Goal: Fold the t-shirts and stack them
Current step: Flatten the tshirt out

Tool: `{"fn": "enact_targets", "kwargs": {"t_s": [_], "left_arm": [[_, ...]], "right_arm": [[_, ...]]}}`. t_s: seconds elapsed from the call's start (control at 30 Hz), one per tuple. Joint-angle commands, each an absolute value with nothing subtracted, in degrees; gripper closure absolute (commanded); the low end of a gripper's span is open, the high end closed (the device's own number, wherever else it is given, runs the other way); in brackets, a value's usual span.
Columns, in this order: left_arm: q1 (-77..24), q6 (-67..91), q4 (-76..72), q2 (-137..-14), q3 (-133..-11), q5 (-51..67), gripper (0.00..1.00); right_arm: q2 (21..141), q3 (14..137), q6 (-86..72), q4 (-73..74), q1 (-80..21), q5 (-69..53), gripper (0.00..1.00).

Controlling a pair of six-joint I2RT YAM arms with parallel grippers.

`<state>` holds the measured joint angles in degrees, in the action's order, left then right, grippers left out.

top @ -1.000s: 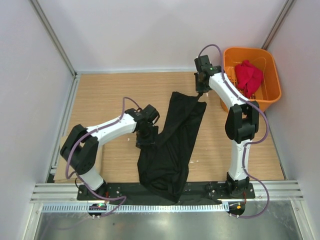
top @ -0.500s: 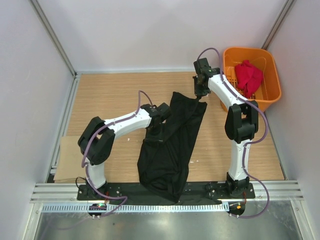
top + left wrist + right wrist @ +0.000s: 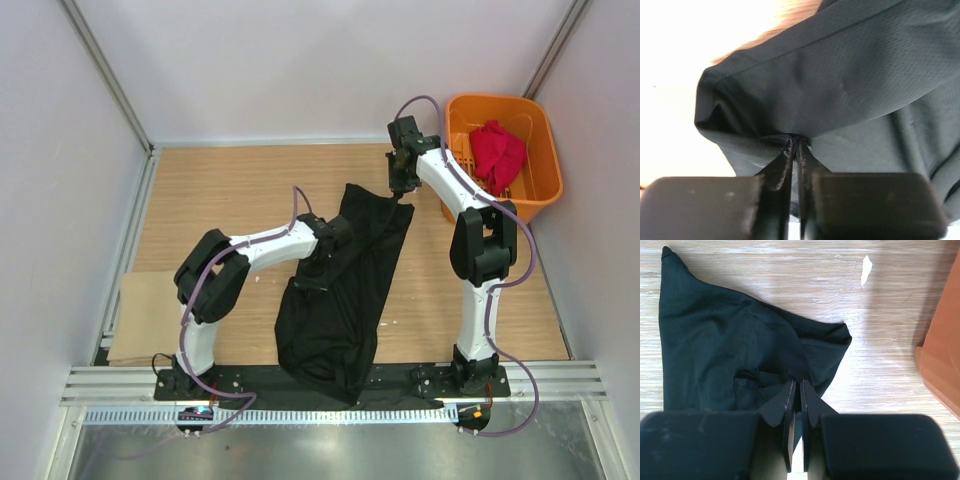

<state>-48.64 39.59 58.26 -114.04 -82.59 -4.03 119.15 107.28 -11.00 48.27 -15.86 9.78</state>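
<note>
Clamping jaws on the black t-shirt [image 3: 335, 300] near the orange basket [image 3: 496, 98], left gripper [image 3: 796, 141] and right gripper [image 3: 795, 384] should spread it evenly.

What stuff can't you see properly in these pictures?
Top view: the red t-shirt is bunched in the orange basket, so its shape is hidden.
Right wrist view: the orange basket is cut off by the right edge.
Left wrist view: the table is washed out by glare.
</note>
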Motion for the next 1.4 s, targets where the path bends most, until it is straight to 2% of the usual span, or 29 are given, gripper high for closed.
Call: {"fn": "enact_targets", "kwargs": {"t_s": [0.0, 0.03, 0.37, 0.67, 0.87, 1.17, 1.37], "left_arm": [[-48.78, 39.02, 60.2, -108.91, -82.01, -6.85, 0.98], [-48.78, 39.02, 60.47, -108.03, -81.13, -7.29, 1.0], [-47.47, 39.81, 68.11, -88.26, -79.1, -18.27, 1.0], [-37.72, 31.04, 71.72, -72.88, -90.86, -31.46, 1.0], [-34.54, 18.65, 66.36, -67.69, -101.5, -37.78, 1.0], [-34.54, 6.61, 58.01, -56.79, -108.19, -30.42, 1.0], [-34.54, 2.47, 57.57, -49.05, -114.42, -20.49, 1.0]], "right_arm": [[115.58, 107.49, -11.86, 47.37, -15.73, 10.98, 0.86], [115.58, 107.58, -11.95, 47.2, -15.73, 11.16, 0.85], [113.73, 110.91, -12.83, 45.18, -14.59, 12.92, 0.86], [107.15, 119.25, -18.98, 38.94, -11.43, 9.94, 0.98], [94.77, 118.48, -20.22, 32.8, -8.62, 8.79, 0.99], [67.63, 105.75, -18.02, 23.04, -8.53, 5.89, 0.99], [53.98, 102.83, -17.31, 25.39, -8.52, 2.29, 0.99]]}}
